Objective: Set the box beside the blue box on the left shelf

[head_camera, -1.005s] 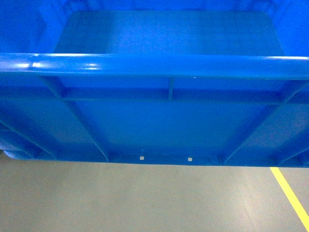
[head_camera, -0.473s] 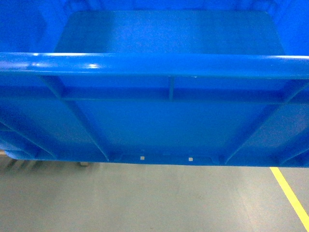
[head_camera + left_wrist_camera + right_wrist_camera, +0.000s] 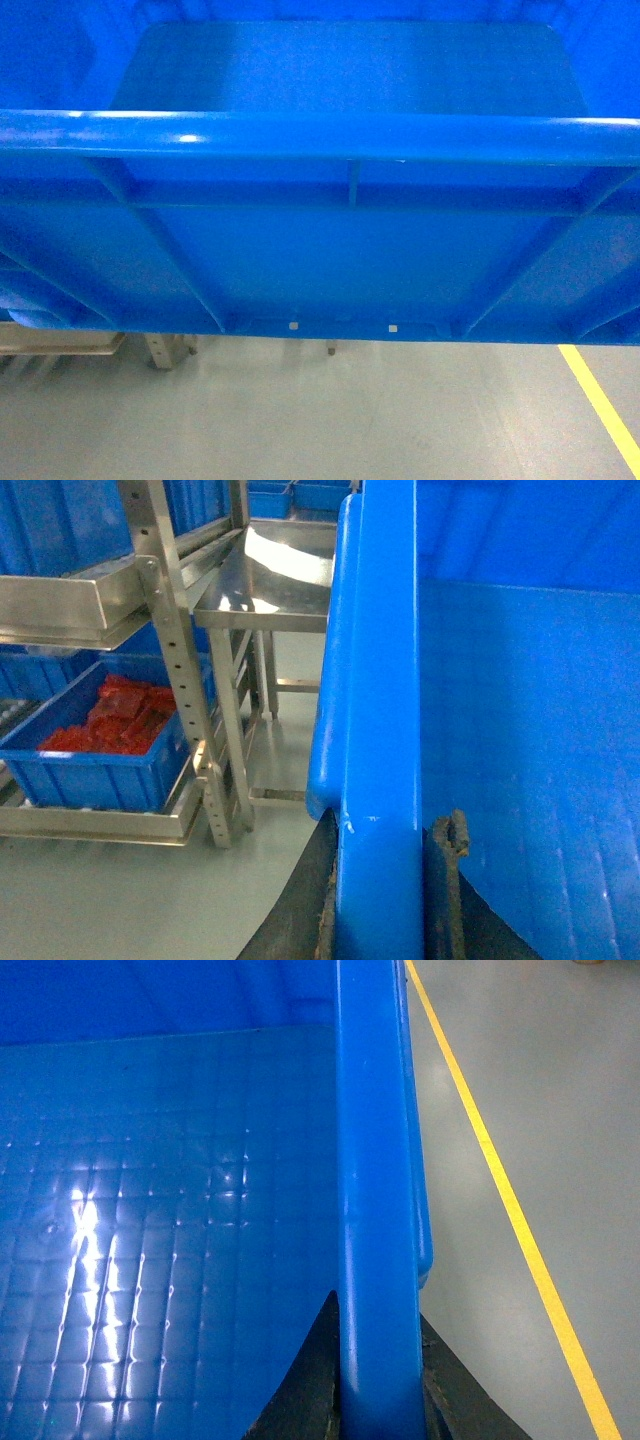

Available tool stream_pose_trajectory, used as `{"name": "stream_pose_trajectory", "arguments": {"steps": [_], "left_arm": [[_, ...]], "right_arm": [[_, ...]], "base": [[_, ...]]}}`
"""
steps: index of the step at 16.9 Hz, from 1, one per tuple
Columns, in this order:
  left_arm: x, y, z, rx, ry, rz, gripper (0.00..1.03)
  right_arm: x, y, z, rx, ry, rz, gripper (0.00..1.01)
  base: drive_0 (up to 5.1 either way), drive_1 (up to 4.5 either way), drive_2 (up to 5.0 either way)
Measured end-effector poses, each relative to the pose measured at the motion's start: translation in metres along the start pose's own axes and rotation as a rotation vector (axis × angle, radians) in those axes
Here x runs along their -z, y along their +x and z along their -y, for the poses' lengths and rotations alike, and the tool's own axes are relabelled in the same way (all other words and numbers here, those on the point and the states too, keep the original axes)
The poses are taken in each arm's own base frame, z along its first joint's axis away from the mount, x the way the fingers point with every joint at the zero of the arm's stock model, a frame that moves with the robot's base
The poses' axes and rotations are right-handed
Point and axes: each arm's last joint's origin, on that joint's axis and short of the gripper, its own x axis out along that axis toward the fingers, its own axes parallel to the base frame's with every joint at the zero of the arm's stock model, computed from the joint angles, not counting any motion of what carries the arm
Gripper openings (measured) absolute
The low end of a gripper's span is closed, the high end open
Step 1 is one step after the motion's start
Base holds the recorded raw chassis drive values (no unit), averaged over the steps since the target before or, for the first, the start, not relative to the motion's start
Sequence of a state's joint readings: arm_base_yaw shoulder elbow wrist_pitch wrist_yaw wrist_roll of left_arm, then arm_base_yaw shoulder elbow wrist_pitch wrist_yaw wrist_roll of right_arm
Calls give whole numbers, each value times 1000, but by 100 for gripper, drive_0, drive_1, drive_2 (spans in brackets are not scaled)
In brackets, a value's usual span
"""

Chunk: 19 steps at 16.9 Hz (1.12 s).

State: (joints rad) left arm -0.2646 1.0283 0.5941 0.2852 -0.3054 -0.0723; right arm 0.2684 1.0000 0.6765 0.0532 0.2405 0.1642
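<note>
The box [image 3: 320, 135], a large bright-blue open crate, fills the head view with its thick rim and ribbed outer wall. My left gripper [image 3: 385, 830] is shut on the box's left rim [image 3: 380, 680], one finger outside the wall and one inside. My right gripper [image 3: 378, 1310] is shut on the right rim [image 3: 375, 1160] the same way. A steel shelf rack [image 3: 190, 680] stands to the left. It carries a blue box with red contents [image 3: 100, 750] low down and more blue boxes [image 3: 60, 525] higher up. Neither gripper shows in the head view.
A steel table [image 3: 270, 580] stands beyond the rack, close to the box's left wall. A pale frame with legs [image 3: 165, 350] shows on the grey floor under the box's lower left. A yellow floor line [image 3: 600, 400] runs along the right [image 3: 500, 1180].
The box keeps its place in the head view, but the floor beneath it has shifted. The pale frame and its legs have come into sight at the lower left.
</note>
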Motion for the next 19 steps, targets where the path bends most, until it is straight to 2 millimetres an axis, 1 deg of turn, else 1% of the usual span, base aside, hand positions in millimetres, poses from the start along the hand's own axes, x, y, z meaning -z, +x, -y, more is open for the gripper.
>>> {"name": "stream_pose_trajectory", "arguments": {"steps": [2,3,13,19], "left_arm": [[0,0,0,0,0,0,10],[0,0,0,1,-1,4,10],[1,1,0,2,-2,-4,10],[0,1,0,2,-2,-1,10]], "right_arm": [[0,0,0,1,0,1,9],[0,0,0,0,1,4,9],[0,0,0,2,-1,1,9],[0,0,0,2,0,1,9]], "base": [[-2,423,-428],[0,0,0],[-483,254,254],[-454,97,393]]}}
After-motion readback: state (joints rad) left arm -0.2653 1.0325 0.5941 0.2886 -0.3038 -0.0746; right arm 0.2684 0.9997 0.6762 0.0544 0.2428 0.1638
